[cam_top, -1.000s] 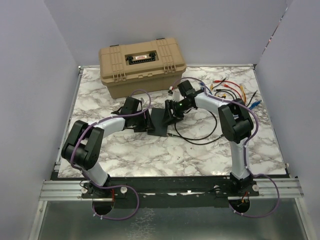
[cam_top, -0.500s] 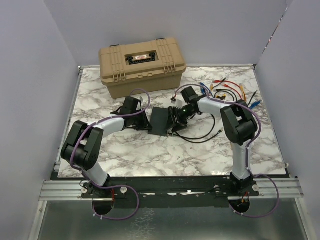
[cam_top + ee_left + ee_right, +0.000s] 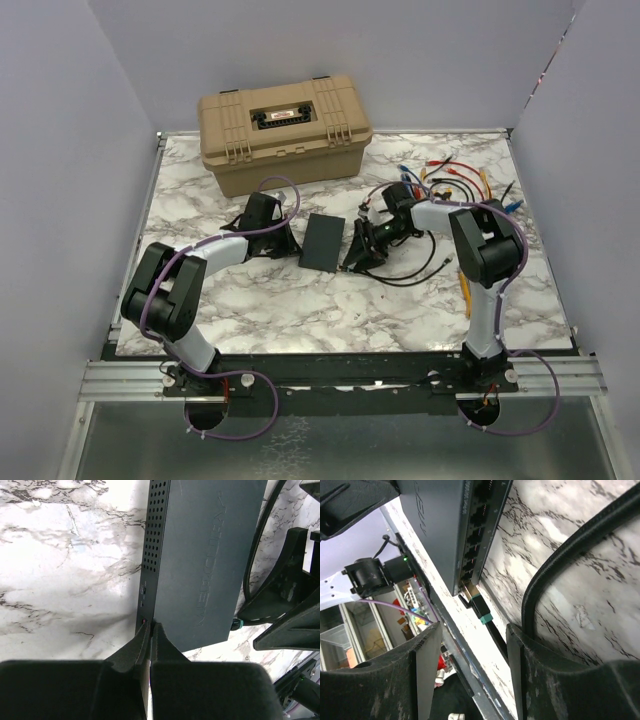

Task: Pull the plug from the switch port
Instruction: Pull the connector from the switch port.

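The switch [image 3: 323, 242], a thin matte-black box, lies flat mid-table between both grippers. In the left wrist view the switch [image 3: 210, 555] fills the upper middle. My left gripper [image 3: 150, 626] is shut, its tips against the switch's near edge with nothing between them. From above, the left gripper [image 3: 292, 243] sits at the switch's left side. The plug [image 3: 479, 607], with a teal collar, sits in the end port of the switch [image 3: 445, 520]. My right gripper [image 3: 472, 652] stands open just behind the plug, with the plug's cable running between its fingers. From above, the right gripper [image 3: 356, 256] is at the switch's right side.
A tan toolbox [image 3: 285, 130] stands at the back of the table. Several loose coloured cables [image 3: 460, 180] lie at the back right. A black cable [image 3: 415, 272] loops on the marble right of the switch and passes by my right finger [image 3: 555, 580].
My left gripper has closed against the switch's edge. The right gripper has shifted a little toward the table's front at the switch's right side, low over the table.
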Controlling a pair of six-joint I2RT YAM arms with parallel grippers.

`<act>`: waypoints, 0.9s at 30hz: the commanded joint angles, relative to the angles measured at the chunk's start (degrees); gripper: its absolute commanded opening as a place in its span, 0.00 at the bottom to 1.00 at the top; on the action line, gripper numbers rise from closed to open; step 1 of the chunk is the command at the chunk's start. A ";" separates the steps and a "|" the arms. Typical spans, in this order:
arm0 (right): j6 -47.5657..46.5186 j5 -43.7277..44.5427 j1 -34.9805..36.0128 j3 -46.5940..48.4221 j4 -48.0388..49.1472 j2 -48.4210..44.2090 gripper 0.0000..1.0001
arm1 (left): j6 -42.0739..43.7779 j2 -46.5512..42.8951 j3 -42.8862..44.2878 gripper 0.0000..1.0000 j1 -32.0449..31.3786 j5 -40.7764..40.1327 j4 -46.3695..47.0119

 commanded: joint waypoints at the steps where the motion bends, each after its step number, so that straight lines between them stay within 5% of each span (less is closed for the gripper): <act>1: -0.19 -3.06 -0.75 -3.15 2.36 0.64 0.58 | 1.33 4.16 -3.60 0.00 -0.55 -4.47 -6.04; 16: 8.45 -6.96 -0.75 -5.44 12.73 6.88 0.46 | 1.74 4.49 -2.80 0.00 -0.55 -3.26 -5.96; 27: 7.49 -6.95 -0.69 -4.30 11.54 9.24 0.39 | 1.55 5.16 -2.14 0.00 -0.55 -3.26 -5.92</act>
